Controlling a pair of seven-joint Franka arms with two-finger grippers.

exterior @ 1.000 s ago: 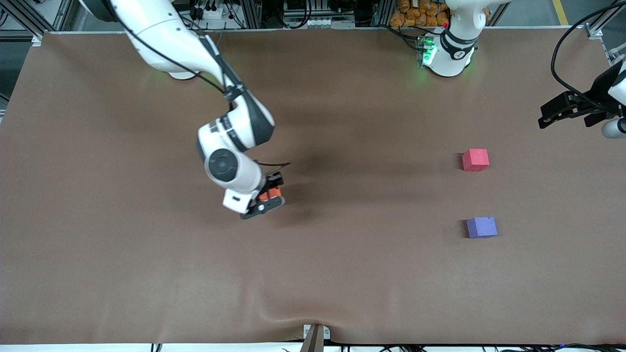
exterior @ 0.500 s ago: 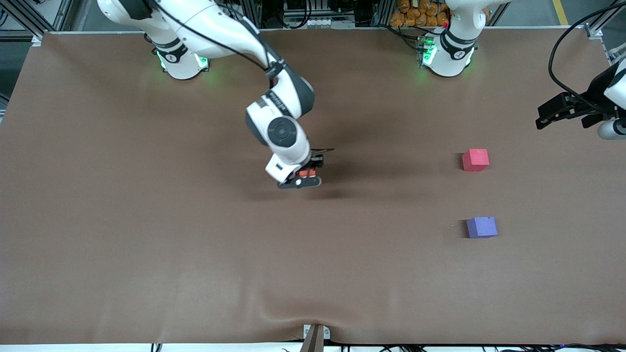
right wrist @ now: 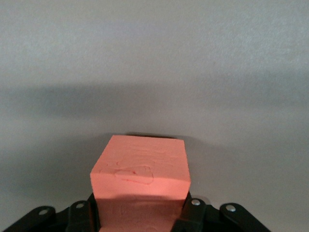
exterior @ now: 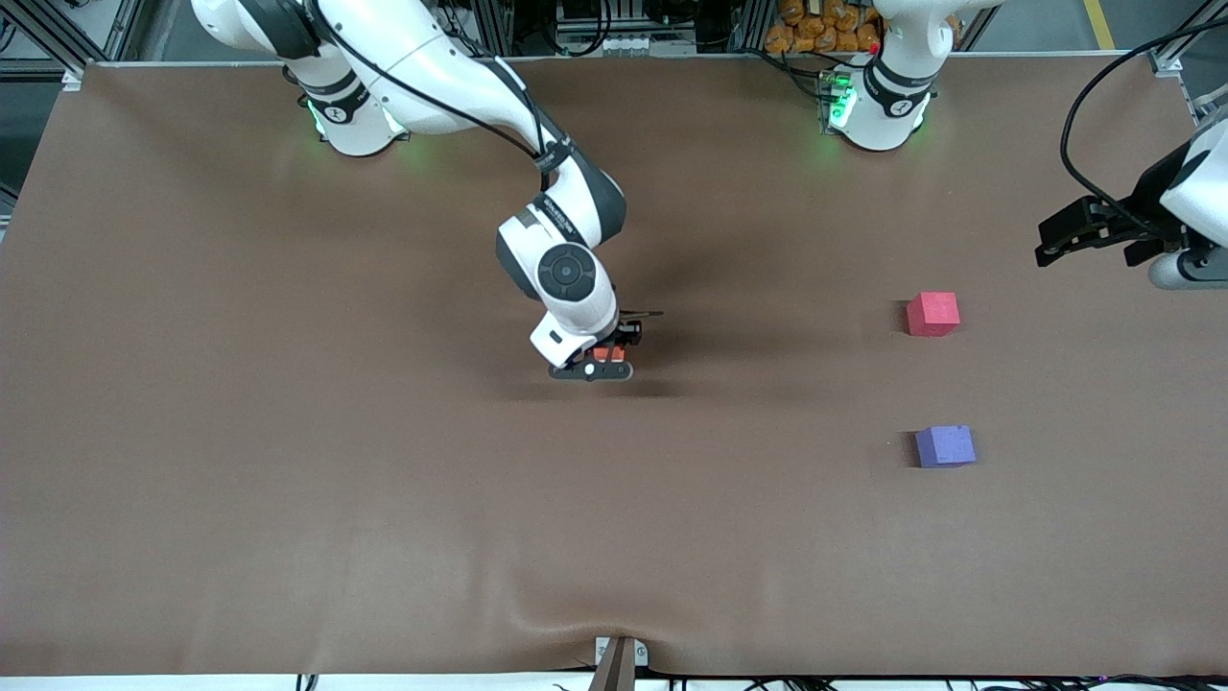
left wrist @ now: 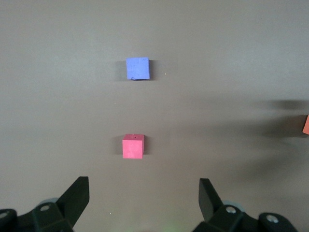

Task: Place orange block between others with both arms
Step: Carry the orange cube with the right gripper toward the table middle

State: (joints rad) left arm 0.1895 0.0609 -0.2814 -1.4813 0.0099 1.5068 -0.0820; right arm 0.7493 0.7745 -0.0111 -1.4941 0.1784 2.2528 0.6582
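Gripping the orange block (exterior: 605,354), the right tool (exterior: 602,362) hangs mid-table; the left tool (left wrist: 144,193) waits, fingers spread.

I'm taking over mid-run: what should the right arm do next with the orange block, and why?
Probably lower and release it mid-table for a handover. The right claw is shut on the orange block, well short of the red-pink cube and purple cube, while the open left claw waits near them.

Robotics lab: brown-covered table (exterior: 288,480), alu frame (exterior: 58,38), cable clutter (exterior: 595,24) by arm bases.
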